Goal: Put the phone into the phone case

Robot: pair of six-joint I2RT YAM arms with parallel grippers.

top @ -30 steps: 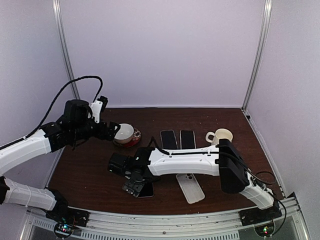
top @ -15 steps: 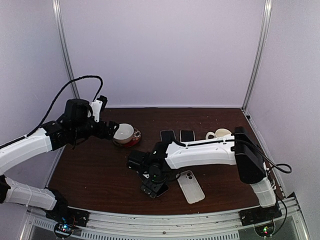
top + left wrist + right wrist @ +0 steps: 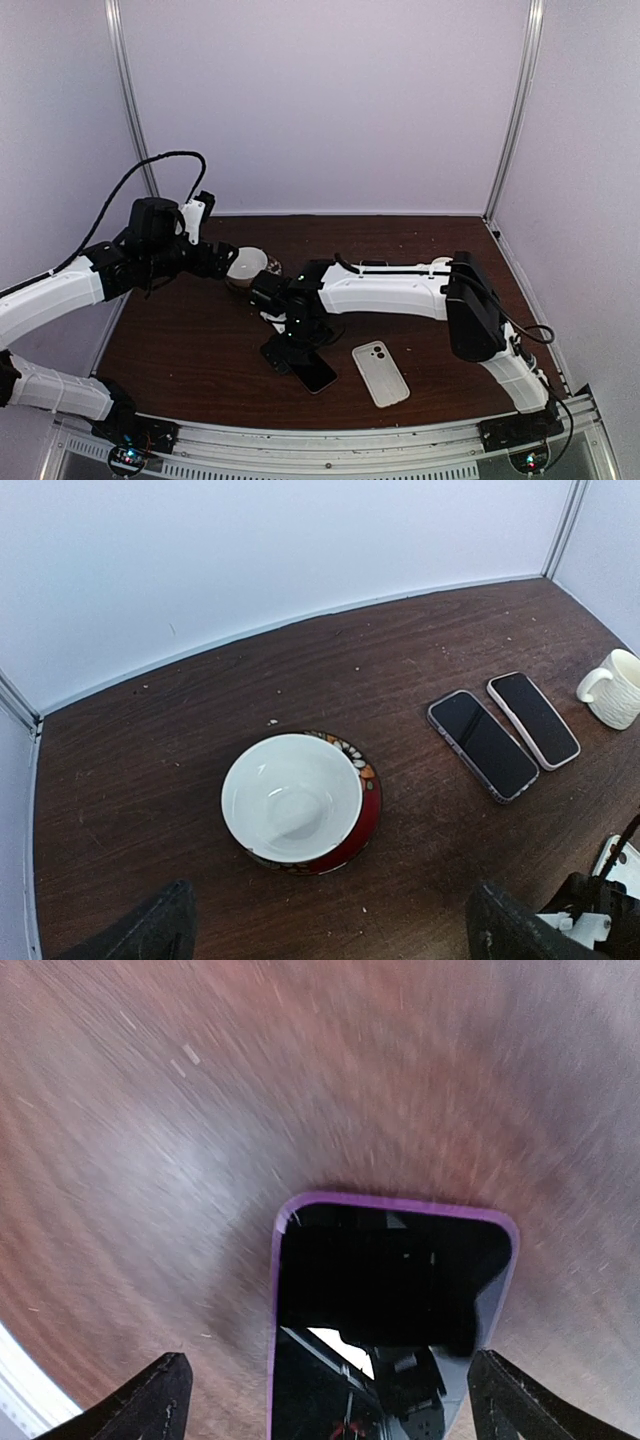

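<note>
A: Step in hand?
B: Pickup, judged; right gripper [image 3: 288, 353] spread, empty, over phone [image 3: 316, 373]; phone flat on table [image 3: 180, 345], phone case [image 3: 380, 373] apart at its three o'clock; left gripper [image 3: 222, 262] spread, empty
A: Next move?
B: Descend; pinch phone's long edges

Right wrist view: table [image 3: 200, 1110] smeared by blur — phone [image 3: 390, 1310] cut off at bottom edge. Left wrist view: mug [image 3: 615, 688] clipped at right edge. Overhead I see bowl [image 3: 246, 262] partly behind right arm [image 3: 390, 292].
</note>
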